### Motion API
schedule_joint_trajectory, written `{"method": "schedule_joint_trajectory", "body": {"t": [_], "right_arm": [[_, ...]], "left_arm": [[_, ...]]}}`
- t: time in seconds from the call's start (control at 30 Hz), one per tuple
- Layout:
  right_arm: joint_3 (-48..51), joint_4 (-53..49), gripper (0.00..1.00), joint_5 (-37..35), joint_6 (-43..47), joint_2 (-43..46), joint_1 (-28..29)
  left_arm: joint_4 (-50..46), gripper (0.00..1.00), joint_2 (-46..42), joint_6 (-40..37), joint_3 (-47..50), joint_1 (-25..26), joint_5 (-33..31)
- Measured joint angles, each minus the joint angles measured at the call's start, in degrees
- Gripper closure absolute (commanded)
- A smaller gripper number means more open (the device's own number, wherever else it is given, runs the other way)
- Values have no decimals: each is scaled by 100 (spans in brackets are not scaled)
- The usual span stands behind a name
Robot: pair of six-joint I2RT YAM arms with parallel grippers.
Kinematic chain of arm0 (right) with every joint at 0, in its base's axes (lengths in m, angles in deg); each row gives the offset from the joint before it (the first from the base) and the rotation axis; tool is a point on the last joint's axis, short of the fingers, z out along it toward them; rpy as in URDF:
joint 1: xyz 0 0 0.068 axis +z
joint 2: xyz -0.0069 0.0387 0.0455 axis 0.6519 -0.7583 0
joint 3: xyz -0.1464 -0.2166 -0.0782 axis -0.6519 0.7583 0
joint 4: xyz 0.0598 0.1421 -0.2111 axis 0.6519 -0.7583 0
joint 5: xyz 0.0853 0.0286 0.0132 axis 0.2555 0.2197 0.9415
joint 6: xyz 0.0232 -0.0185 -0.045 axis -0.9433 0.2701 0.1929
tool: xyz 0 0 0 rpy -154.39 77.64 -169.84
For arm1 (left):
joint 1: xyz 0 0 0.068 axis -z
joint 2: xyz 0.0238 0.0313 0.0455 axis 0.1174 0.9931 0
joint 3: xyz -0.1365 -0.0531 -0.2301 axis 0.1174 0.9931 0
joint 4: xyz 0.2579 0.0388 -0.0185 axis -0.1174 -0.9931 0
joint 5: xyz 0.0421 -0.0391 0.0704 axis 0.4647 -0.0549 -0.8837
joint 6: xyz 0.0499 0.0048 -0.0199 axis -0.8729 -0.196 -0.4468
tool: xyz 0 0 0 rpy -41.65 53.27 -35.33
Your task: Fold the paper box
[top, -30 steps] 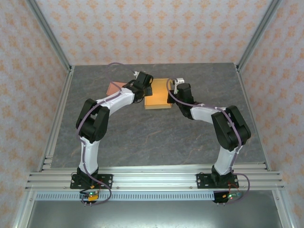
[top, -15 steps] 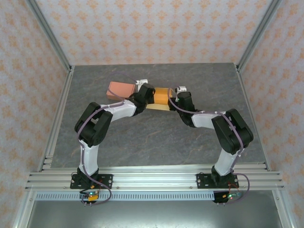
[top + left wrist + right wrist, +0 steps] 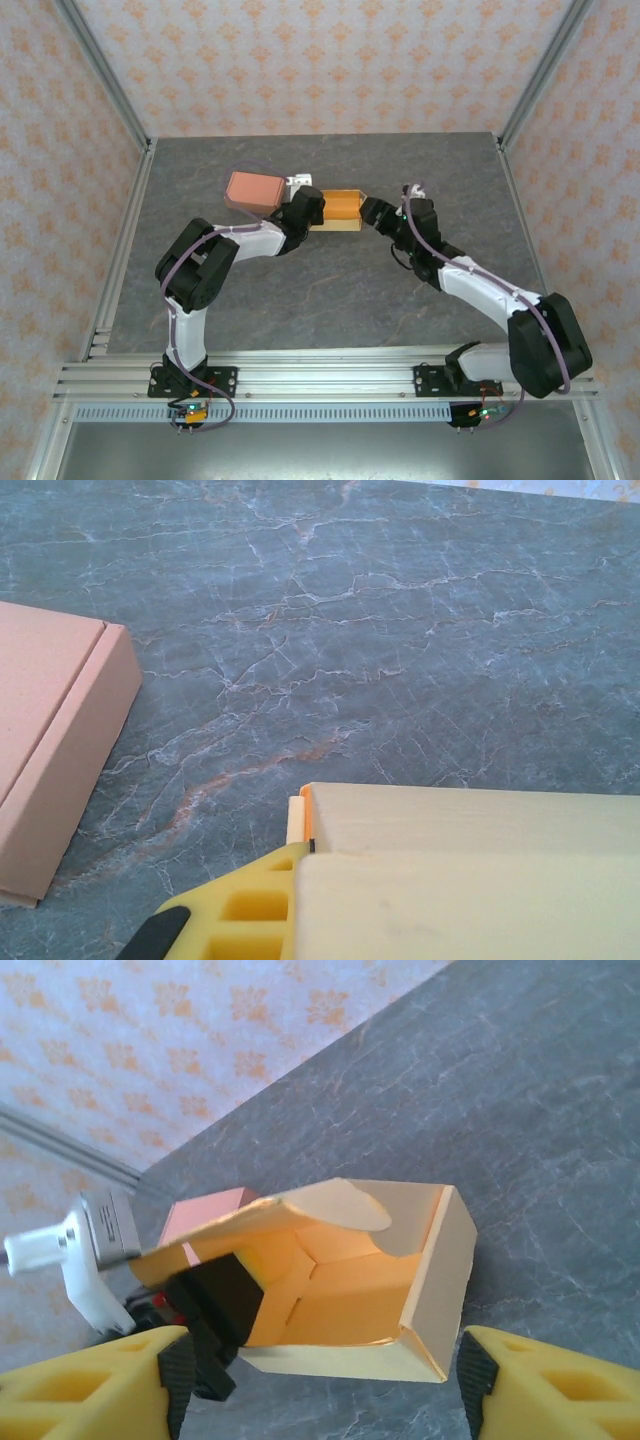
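Matt yellow paper box [image 3: 345, 1305], matt pink card box [image 3: 50, 730], smooth marbled tabletop [image 3: 400, 610]

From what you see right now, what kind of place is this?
Probably a lab robot cell, not a home: aluminium frame posts around a marble-patterned table, wallpapered panel walls, and a left arm and right arm bolted to a rail.

The orange-yellow paper box [image 3: 338, 208] lies partly folded on the table [image 3: 300, 290], one end open, rounded flap [image 3: 335, 1206] raised.

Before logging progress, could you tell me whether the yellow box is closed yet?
Open: the yellow box shows its interior, with its top flap raised.
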Motion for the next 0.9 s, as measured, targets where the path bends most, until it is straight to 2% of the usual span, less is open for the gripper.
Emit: {"method": "schedule_joint_trajectory", "body": {"t": [0.13, 0.23, 0.33, 0.53, 0.57, 0.67, 0.8, 0.9], "right_arm": [[-999, -1119, 28, 17, -1215, -442, -352], [-1967, -1945, 28, -24, -1333, -973, -428], [-2959, -2627, 30, -140, -529, -1657, -426], [-4675, -3685, 36, -131, 1821, -3576, -411], [-4802, -3818, 36, -133, 2107, -3832, -402], [-4924, -4166, 36, -203, 2776, -4380, -348], [-5071, -4249, 36, -328, 3233, -4472, -315], [-5049, -4253, 36, -393, 3344, -4472, -289]], "left_arm": [[345, 89, 0, -146, 190, 39, -109], [625, 89, 0, -254, 352, 79, -208], [782, 89, 0, -341, 446, 118, -275], [785, 84, 2, -503, 514, 181, -330], [739, 79, 7, -533, 568, 184, -319], [614, 52, 26, -616, 743, 184, -254], [651, 39, -190, -605, 1014, 151, -48], [671, 34, -754, -522, 1582, 184, 323]]}}
